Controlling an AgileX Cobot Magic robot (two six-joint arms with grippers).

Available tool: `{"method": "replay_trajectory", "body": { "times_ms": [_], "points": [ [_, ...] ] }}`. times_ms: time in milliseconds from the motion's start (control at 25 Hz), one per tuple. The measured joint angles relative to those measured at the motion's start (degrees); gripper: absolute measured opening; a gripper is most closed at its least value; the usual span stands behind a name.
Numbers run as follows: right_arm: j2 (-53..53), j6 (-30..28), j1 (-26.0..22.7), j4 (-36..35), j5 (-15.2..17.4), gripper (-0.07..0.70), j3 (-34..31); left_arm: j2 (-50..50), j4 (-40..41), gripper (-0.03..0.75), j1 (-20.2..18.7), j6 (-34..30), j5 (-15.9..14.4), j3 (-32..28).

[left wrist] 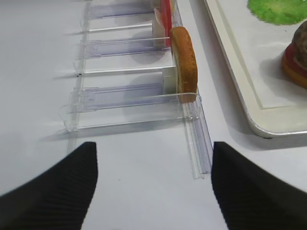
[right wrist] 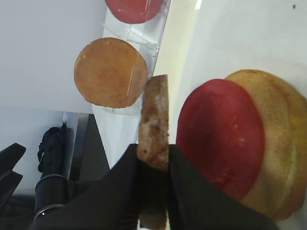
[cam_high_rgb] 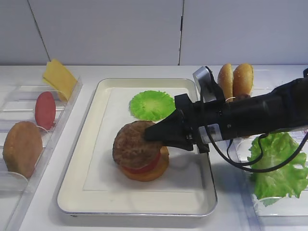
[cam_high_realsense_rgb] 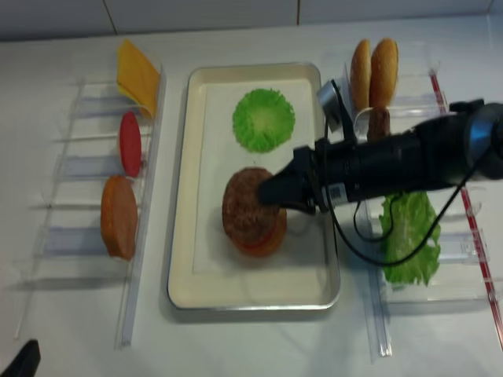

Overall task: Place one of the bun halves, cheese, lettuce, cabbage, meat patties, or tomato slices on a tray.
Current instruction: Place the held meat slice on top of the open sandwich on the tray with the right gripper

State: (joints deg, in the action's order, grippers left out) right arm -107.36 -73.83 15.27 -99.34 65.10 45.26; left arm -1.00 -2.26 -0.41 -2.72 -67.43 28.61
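On tray [cam_high_rgb: 86, 192], tool [cam_high_rgb: 153, 133] grips tilted patty [cam_high_rgb: 134, 144].

We see clear plastic racks [cam_high_rgb: 19, 103] to the left of the middle and more clear racks [cam_high_realsense_rgb: 464, 236] on the right. All of it rests on a white tabletop [left wrist: 43, 52], with a pale panelled wall [cam_high_rgb: 110, 29] behind.
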Motion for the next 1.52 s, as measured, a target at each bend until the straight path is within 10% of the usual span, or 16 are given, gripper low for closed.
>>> {"method": "replay_trajectory", "body": {
  "times_ms": [1520],
  "points": [
    [-2.92,1.5,-1.84,0.85,5.2,0.16,1.02,0.0,0.0,0.473,0.0,0.0,0.0,0.0]
  ]
}}
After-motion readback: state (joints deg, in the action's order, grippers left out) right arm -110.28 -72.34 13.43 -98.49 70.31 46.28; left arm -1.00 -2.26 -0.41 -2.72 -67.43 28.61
